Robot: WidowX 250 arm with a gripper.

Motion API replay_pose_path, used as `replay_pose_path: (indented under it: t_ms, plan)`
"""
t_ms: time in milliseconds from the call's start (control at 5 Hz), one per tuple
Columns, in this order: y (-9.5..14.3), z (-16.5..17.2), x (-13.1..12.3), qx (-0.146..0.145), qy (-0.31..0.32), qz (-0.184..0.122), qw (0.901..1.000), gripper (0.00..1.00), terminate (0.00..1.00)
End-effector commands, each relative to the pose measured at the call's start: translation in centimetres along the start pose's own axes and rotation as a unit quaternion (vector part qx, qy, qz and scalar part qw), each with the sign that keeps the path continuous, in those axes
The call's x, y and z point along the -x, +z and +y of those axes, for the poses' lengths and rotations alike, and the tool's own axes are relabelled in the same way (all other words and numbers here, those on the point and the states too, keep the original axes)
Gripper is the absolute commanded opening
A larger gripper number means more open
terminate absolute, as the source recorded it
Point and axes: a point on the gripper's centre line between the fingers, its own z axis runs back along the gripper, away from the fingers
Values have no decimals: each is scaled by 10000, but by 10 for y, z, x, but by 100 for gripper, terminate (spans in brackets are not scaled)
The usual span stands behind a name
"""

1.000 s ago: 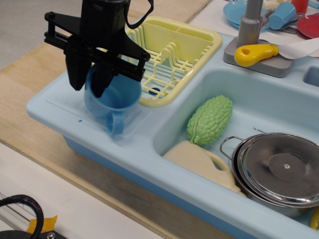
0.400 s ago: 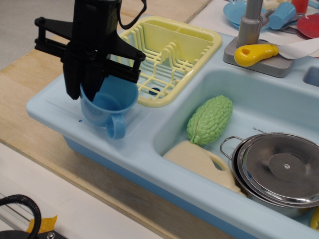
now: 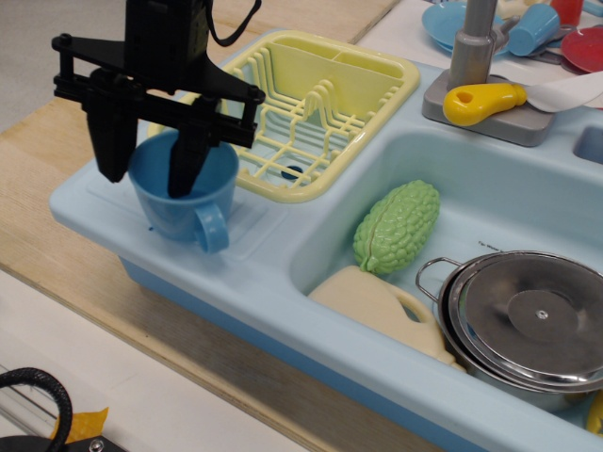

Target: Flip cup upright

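Observation.image shows you the blue cup (image 3: pixel 179 193) standing up on the flat draining part of the light blue toy sink (image 3: pixel 283 273), at about 9 o'clock in the picture. Its open mouth faces up and its round handle (image 3: pixel 213 228) points toward you, at about 5 o'clock from the cup.

Your black claw (image 3: pixel 146 169) is right over the cup. Its fingers are spread apart. One finger (image 3: pixel 111 141) is outside the cup's wall on the 9 o'clock side. The other finger (image 3: pixel 187 162) dips down inside the cup. You cannot tell if either finger touches the cup's wall.

Just beside the cup, at 2 o'clock from it, you see the yellow dish rack (image 3: pixel 316 108). In the sink bowl at 3 o'clock lies a bumpy green gourd (image 3: pixel 398 227). A cream bottle (image 3: pixel 382 306) lies below it, and a silver pot with a lid (image 3: pixel 523 325) sits at 4 o'clock. Up at 1 o'clock is the grey faucet (image 3: pixel 476 42) with a yellow-handled knife on its base. Behind it are plates and a small teal cup (image 3: pixel 532 28), well apart from your claw.
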Motion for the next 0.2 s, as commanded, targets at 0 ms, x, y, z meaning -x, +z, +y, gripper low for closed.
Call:
replay_pose_path:
  t_ms: [0]
  plan:
    - [7, 2, -4, 48, 66, -137, 9999, 100, 100]
